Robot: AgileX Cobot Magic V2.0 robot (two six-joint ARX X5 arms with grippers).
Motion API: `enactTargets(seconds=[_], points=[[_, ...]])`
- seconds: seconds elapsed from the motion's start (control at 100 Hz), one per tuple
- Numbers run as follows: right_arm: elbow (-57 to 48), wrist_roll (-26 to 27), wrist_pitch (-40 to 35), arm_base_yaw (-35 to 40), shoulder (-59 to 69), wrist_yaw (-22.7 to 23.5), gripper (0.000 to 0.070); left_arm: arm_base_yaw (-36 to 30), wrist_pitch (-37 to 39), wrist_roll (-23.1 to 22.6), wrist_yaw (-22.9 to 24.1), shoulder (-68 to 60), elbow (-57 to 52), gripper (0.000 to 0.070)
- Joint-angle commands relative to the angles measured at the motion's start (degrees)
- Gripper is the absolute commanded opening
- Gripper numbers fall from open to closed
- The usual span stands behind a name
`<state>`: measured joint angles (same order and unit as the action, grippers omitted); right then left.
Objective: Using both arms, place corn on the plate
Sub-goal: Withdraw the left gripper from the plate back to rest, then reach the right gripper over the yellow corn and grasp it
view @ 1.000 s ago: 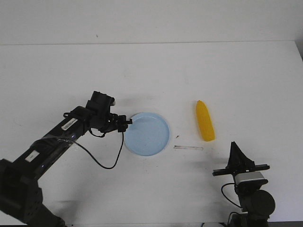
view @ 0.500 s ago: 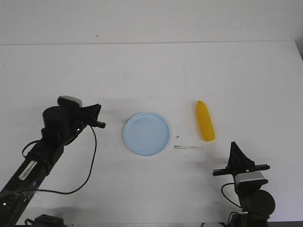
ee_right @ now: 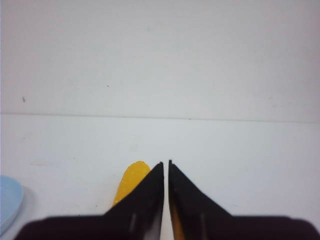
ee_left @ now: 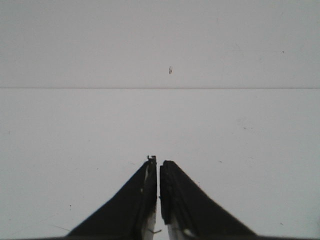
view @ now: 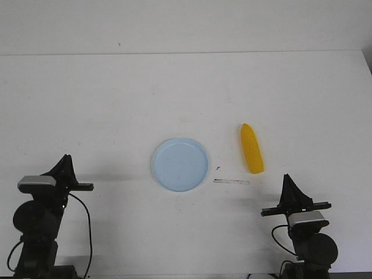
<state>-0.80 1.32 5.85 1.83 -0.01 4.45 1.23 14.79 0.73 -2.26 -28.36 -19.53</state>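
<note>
corn point(view: 251, 149) beyond closed right tool point(view: 287, 180), untouched

The white table point(view: 116, 93) filled nearly the whole front view. Near its centre lay the pale blue plate point(view: 180, 164) — bare, flat on the surface. Right of it, apart, lay the yellow corn point(view: 251, 148), pointed end toward the top, and a thin grey strip point(view: 231, 182) — between them, lower.

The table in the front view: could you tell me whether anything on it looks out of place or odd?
One oddity: a thin pale strip lies flat between the plate and the corn, belonging to neither. The plate is empty, the corn intact beside it.
</note>
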Motion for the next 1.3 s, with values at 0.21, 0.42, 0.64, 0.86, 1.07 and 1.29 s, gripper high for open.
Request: enactTargets(seconds=[0.21, 0.42, 0.64, 0.86, 1.07, 1.29], points=[[0.1, 0.1, 0.6, 0.0, 0.1, 0.0, 0.0015, 0.0, -7.5, -0.7, -0.1, 17.7, 0.9, 0.0001], [0.1, 0.1, 0.5, 0.0, 0.1, 0.0, 0.0015, 0.0, -7.9, -1.2, 0.0, 24.4, 0.7, 0.0002], [0.1, 0.1, 0.5, 0.0, 0.1, 0.0, 0.0015, 0.0, -8.1, -0.5, -0.2, 26.2, 0.7, 0.0002], [0.1, 0.1, 0.5, 0.0, 0.1, 0.0, 0.0015, 0.0, -9.8, -0.5, -0.2, 26.2, 0.7, 0.0003], [0.1, -0.4, 0.6, 0.0, 0.1, -0.2, 0.0015, 0.0, -10.8, -0.5, -0.2, 26.2, 0.7, 0.0002], [0.0, 2.5, 8.1, 0.1, 0.1, -2.3, 0.0013, 0.0, -10.8, -0.5, -0.2, 26.2, 0.7, 0.0002]])
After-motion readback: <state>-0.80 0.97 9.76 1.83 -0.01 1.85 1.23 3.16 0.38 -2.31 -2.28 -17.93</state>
